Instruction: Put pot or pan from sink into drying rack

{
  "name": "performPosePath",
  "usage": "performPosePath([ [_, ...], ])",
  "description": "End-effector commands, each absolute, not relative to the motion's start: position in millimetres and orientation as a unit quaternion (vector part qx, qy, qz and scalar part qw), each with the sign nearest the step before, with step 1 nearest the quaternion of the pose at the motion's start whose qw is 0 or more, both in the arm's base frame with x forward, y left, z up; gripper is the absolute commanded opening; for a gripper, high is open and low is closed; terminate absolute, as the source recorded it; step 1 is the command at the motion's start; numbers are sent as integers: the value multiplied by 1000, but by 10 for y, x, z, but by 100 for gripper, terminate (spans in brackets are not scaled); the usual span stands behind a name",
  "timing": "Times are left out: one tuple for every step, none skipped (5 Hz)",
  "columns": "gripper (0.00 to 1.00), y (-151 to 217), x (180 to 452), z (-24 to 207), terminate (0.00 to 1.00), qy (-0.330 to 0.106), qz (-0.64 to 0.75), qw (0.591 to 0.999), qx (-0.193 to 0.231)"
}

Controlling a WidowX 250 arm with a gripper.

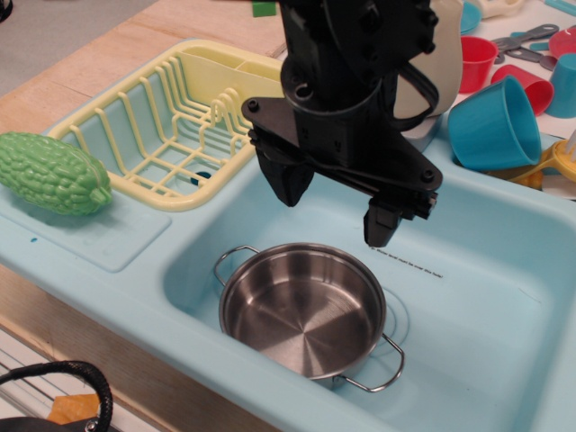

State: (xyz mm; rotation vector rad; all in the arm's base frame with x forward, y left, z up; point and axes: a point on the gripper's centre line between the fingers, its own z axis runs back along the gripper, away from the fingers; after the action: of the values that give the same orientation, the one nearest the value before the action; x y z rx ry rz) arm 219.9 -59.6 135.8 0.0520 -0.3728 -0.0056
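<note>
Wooden tabletop (99,67) is showing behind a big light blue sink (486,270). A shiny pot (303,310) is sitting upright down in the sink, near the front wall. It is showing two thin wire handles, one at the back left and one at the front right. Nothing is lying inside the pot.

The black hand (335,205) is hanging in the air above the pot, a little toward the back. Its two fingers are spread apart and pointing down, and they are not holding anything. The pot is lying below the hand, and the hand is not touching it.

A yellow drying rack (148,117) is sitting to the left of the sink, behind it. A bumpy green toy vegetable (52,173) is lying on the flat blue board just beside the rack. Blue and red cups (499,121) are lying at the back right.
</note>
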Motion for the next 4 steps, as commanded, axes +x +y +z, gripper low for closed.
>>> performPosePath([
  [100, -596, 2199, 1358, 0, -185, -3, 982, 26],
  [100, -542, 2145, 1367, 0, -234, -128, 963, 33],
  [100, -505, 2164, 1311, 0, -225, -248, 942, 6],
  [100, -454, 2288, 1250, 0, -212, -344, 914, -13],
])
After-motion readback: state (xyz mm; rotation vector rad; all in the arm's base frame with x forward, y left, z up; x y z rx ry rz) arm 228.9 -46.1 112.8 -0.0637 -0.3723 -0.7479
